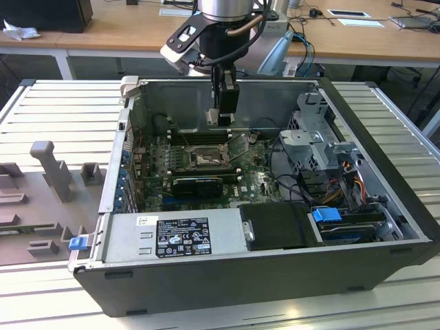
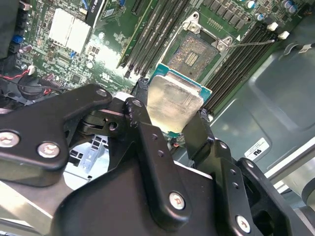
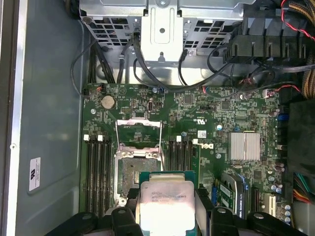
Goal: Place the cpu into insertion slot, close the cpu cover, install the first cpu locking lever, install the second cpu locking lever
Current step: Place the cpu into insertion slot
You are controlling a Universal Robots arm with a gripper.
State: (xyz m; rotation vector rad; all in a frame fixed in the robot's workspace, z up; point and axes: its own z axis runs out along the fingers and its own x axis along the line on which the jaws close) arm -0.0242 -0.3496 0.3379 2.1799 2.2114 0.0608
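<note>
**A:** Black fingers sit closest to us in both wrist views. What do we see between them?

**B:** We see the cpu, silvery face up with a green rim around it. The gripper is clamped on it. One finger presses each of two opposite edges, so the jaws stand only as far apart as the chip is wide.

**A:** Where do we put the cpu against the slot?

**B:** In the first wrist view the cpu hangs over the board and covers the slot's edge nearest the gripper. In the second wrist view we see the slot just beyond the chip. We read the cpu as held above the slot, not seated in it.

**A:** And the cover?

**B:** We see the cover swung up on the side of the slot away from the gripper. The slot's brownish contact field lies uncovered. Memory slots run along both sides of the slot, and a ribbed heatsink sits well apart from it on the board.

**A:** What do we get from the exterior view?

**B:** The gripper is in the upper middle of the frame, pointing down into the open case. The slot lies just below it in the frame, near the centre. A grey power supply runs along the case's lower edge.
</note>
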